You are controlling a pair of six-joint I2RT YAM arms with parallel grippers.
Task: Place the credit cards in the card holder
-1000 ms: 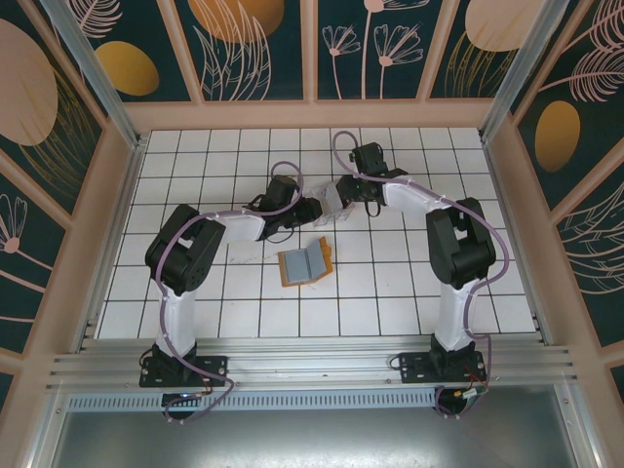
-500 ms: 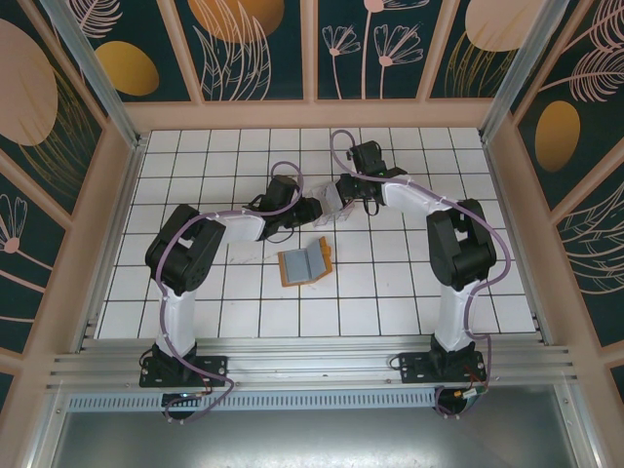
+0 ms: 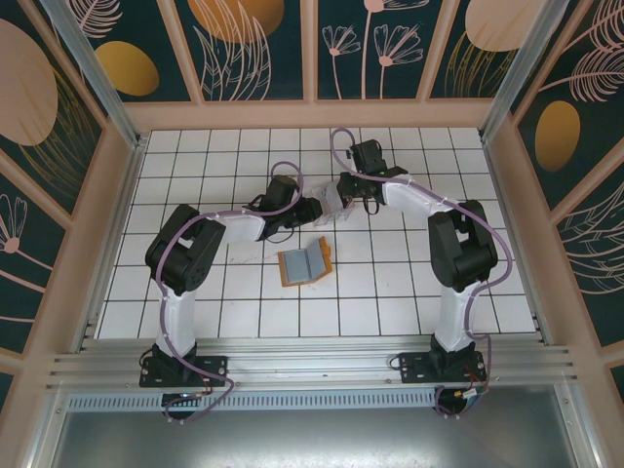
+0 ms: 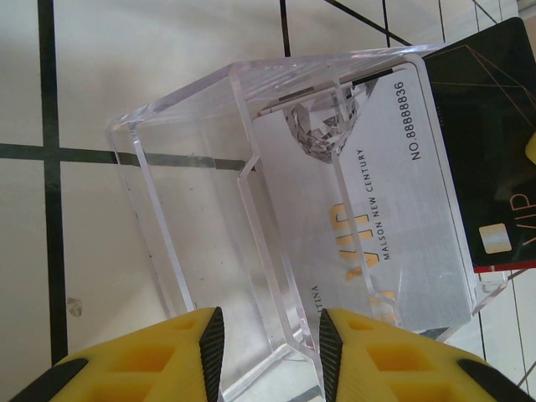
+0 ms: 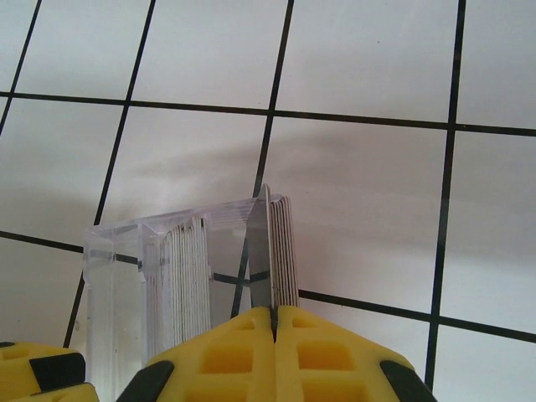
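Note:
The card holder (image 3: 305, 261) lies open on the tiles, orange with grey lining up, nearer than both grippers. Behind it stands a clear plastic case (image 3: 331, 203) holding the credit cards. My left gripper (image 4: 270, 335) straddles one compartment of the clear case (image 4: 193, 193), a pad on each side. A silver credit card (image 4: 377, 209) and a black one (image 4: 490, 159) lean inside. My right gripper (image 5: 275, 311) is shut on the top edge of one credit card (image 5: 261, 251), seen edge-on. That card stands beside a stack of cards (image 5: 287, 251) in the case (image 5: 117, 276).
Another stack of pale cards (image 5: 184, 276) fills the case's other slot. The white tiled table (image 3: 409, 283) is bounded by wooden walls on the left, right and back. The left arm (image 3: 180, 249) and right arm (image 3: 458, 244) both reach in toward the middle.
My right gripper has closed onto the card's edge. Both arms, the case and the wallet have stayed in place.

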